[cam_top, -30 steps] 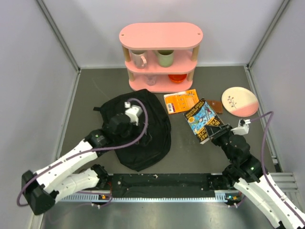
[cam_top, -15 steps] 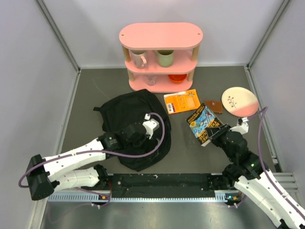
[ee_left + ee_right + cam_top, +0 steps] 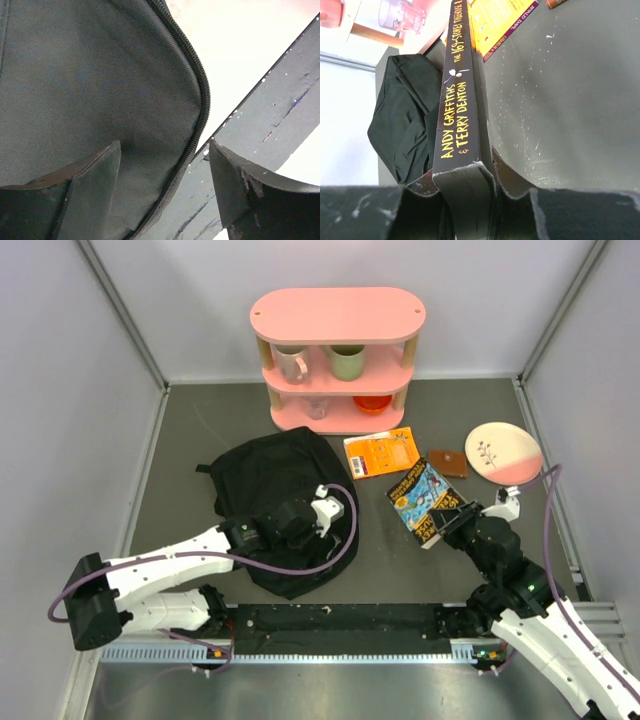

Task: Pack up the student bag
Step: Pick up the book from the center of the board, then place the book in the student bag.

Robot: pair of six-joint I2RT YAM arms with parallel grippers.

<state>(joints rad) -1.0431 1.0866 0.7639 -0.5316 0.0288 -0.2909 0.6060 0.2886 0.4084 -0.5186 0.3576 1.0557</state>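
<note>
The student bag [image 3: 265,475], black and wrinkled, lies flat left of centre on the table. My left gripper [image 3: 335,516] is low at the bag's right edge. In the left wrist view its fingers [image 3: 95,180] stand apart with the bag's zipper edge [image 3: 200,100] running between them, and they have not closed on it. My right gripper [image 3: 447,525] is shut on the near end of a colourful paperback book [image 3: 424,494]. The book is held on edge, its black spine [image 3: 457,95] with yellow lettering pointing away toward the bag [image 3: 400,115].
An orange book [image 3: 381,452] and a brown wallet [image 3: 448,462] lie flat behind the held book. A pink and white plate [image 3: 503,452] sits at the right. The pink shelf [image 3: 338,315] at the back holds mugs and a red bowl. A black rail [image 3: 270,105] runs beside the bag's near edge.
My left gripper has travelled from the middle of the bag down and right to its right edge, and its jaws have narrowed a little. The right gripper with the book shifted slightly nearer.
</note>
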